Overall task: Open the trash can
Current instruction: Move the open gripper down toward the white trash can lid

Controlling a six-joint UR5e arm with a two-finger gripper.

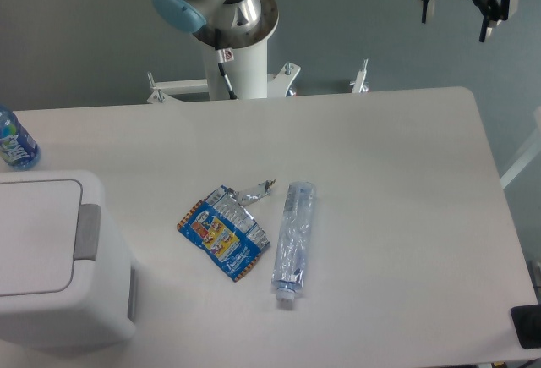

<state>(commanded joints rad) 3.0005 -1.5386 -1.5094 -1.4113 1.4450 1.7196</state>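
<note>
The trash can point(51, 258) is a large white boxy bin at the lower left of the table, its flat lid down and its grey push-button bar point(86, 233) on the right side of the lid. My gripper point(458, 14) hangs high at the top right, above the table's far right corner and far from the bin. Its fingers point(429, 9) are spread apart with nothing between them.
A crushed clear plastic bottle point(293, 241) and a blue snack wrapper point(224, 231) lie mid-table. A blue-labelled bottle point(14, 141) sits at the left edge behind the bin. The arm's base column point(232, 46) stands at the back. A dark object point(527, 326) is at the lower right edge.
</note>
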